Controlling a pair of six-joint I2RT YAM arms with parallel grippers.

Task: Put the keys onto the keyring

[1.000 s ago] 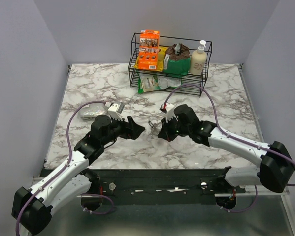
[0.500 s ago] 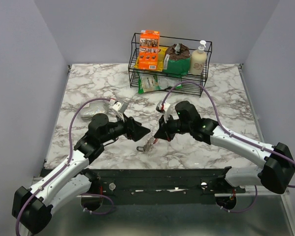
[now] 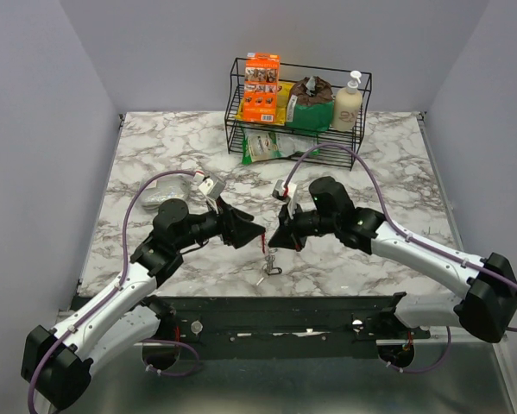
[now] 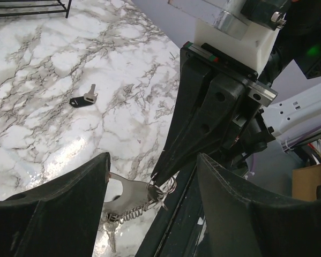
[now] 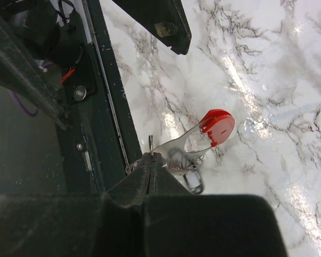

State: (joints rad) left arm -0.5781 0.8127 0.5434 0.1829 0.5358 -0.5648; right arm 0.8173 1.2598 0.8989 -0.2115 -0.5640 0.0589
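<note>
At the near middle of the white-and-grey marbled worktop (image 3: 413, 164), just behind its dark front rail, the two arms meet tip to tip. The right end effector (image 5: 152, 156) has its two black fingers pressed together, clamped on the thin silver wire keyring (image 4: 163, 187). From that ring a flat silver metal tag with a round red end (image 5: 205, 133) juts sideways towards the left arm, and a short coil spring (image 4: 131, 214) sits beside it. The slim silver metal keys (image 3: 265, 269) dangle in a small bunch beneath the pinch, low over the worktop near its front edge; whether their tips touch the surface cannot be told. The left end effector (image 3: 251, 231) has its fingers spread wide apart and grips nothing, the right arm's closed fingers and the ring lying between them in the left wrist view. In the right wrist view the red end of the tag is apart from the two left fingertips that show. Further back on the marble, well apart from both arms, lies a small black fob with a short silver blade (image 4: 83, 98). Along the far edge stands a black wire rack (image 3: 234, 103) holding an orange carton (image 3: 261, 86) and a cream pump bottle (image 3: 349, 105).
</note>
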